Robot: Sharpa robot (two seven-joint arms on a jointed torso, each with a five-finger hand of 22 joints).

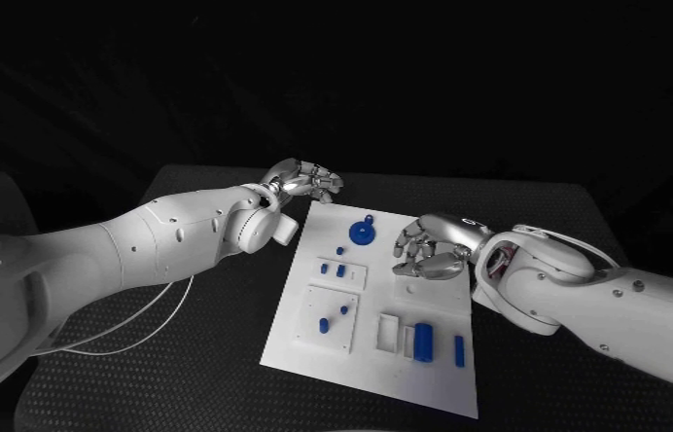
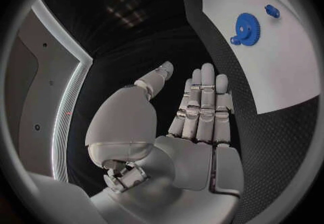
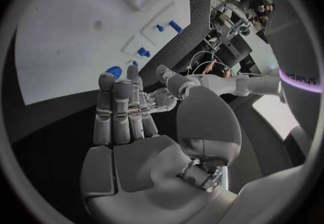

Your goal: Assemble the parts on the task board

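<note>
With both hands empty, left hand [image 1: 301, 179] spread off the far corner of the task board [image 1: 442, 301] and right hand [image 1: 435, 247] loosely released over it beside the blue gear [image 1: 364, 232], risking to knock loose parts if lowered carelessly.

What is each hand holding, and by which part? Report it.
Nothing is held. The left hand is open with its fingers straight beside the white board; the right hand is open above it, and the blue gear lies untouched.
</note>
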